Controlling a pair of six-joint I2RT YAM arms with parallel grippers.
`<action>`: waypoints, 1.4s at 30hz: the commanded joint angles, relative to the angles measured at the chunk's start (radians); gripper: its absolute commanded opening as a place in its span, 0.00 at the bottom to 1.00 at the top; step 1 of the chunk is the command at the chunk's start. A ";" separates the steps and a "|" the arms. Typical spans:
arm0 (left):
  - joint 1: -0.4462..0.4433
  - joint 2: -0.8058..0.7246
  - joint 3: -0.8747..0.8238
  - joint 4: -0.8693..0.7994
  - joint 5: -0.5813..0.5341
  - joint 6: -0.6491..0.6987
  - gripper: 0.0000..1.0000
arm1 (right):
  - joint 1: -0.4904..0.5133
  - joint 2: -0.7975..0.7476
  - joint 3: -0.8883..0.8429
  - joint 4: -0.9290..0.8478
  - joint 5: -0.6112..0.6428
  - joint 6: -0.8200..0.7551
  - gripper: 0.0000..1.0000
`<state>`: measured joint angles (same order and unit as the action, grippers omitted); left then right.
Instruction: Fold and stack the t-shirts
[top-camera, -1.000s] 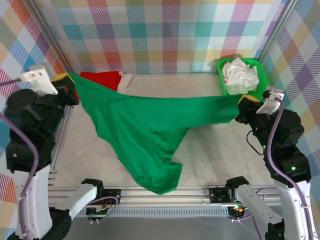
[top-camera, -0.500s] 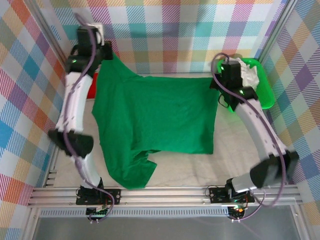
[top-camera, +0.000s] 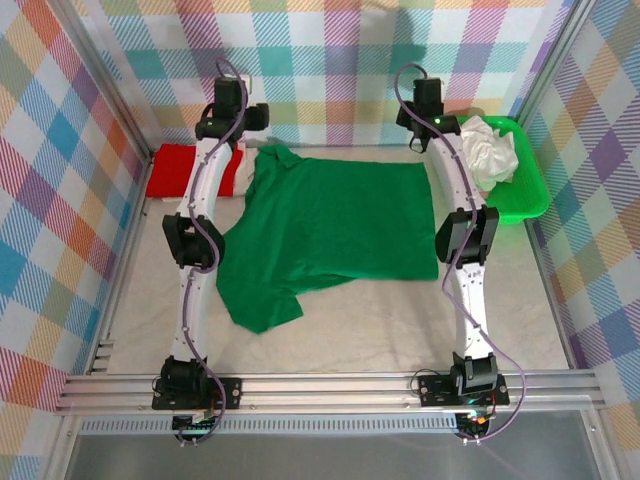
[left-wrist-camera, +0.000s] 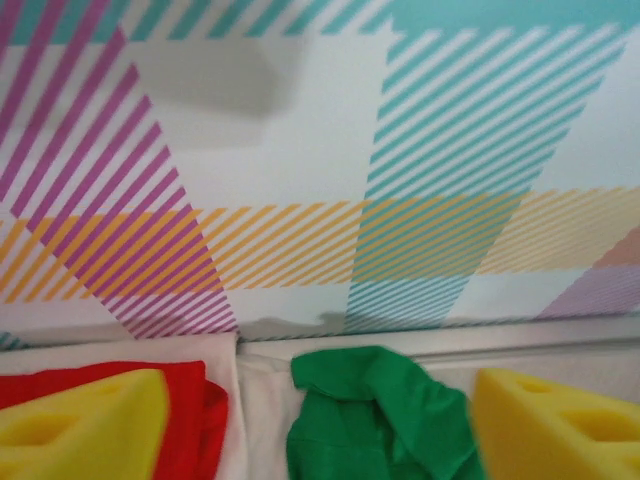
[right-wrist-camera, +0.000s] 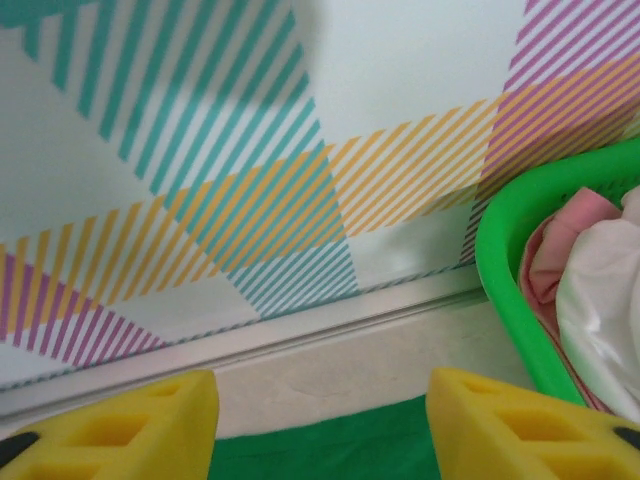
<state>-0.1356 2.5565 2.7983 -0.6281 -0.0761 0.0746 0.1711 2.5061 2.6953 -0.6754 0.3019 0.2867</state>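
The dark green t-shirt (top-camera: 330, 225) lies spread flat mid-table, one sleeve folded out toward the near left. My left gripper (top-camera: 248, 120) hovers open over its far left corner. In the left wrist view the yellow fingers (left-wrist-camera: 90, 425) stand wide apart, with the bunched green corner (left-wrist-camera: 380, 420) lying loose below them. My right gripper (top-camera: 425, 122) is open above the far right corner, and the shirt's edge (right-wrist-camera: 330, 450) lies free between its fingers (right-wrist-camera: 530, 425). A red t-shirt (top-camera: 170, 170) lies on white cloth (top-camera: 237, 165) at the far left.
A bright green tray (top-camera: 528, 190) at the far right holds crumpled white t-shirts (top-camera: 490, 150). The plaid back wall (top-camera: 330, 70) stands just beyond both grippers. Plaid side walls close in the table, and a metal rail (top-camera: 330, 385) runs along the near edge.
Both arms swung the hanging green shirt to the far side and laid it flat. Both grippers have opened and let go of its far corners.
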 joint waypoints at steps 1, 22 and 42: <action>0.001 -0.191 0.008 -0.046 -0.019 0.005 0.87 | 0.022 -0.147 0.031 -0.125 -0.055 -0.013 0.59; -0.140 -1.135 -1.853 -0.024 0.085 -0.423 0.67 | 0.076 -1.034 -1.693 0.070 -0.352 0.224 0.53; -0.361 -1.189 -2.108 0.158 0.139 -0.513 0.46 | -0.114 -1.046 -1.969 0.321 -0.477 0.318 0.45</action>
<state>-0.4885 1.3556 0.7040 -0.5461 0.0669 -0.4244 0.0544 1.4418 0.7322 -0.4530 -0.1406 0.5938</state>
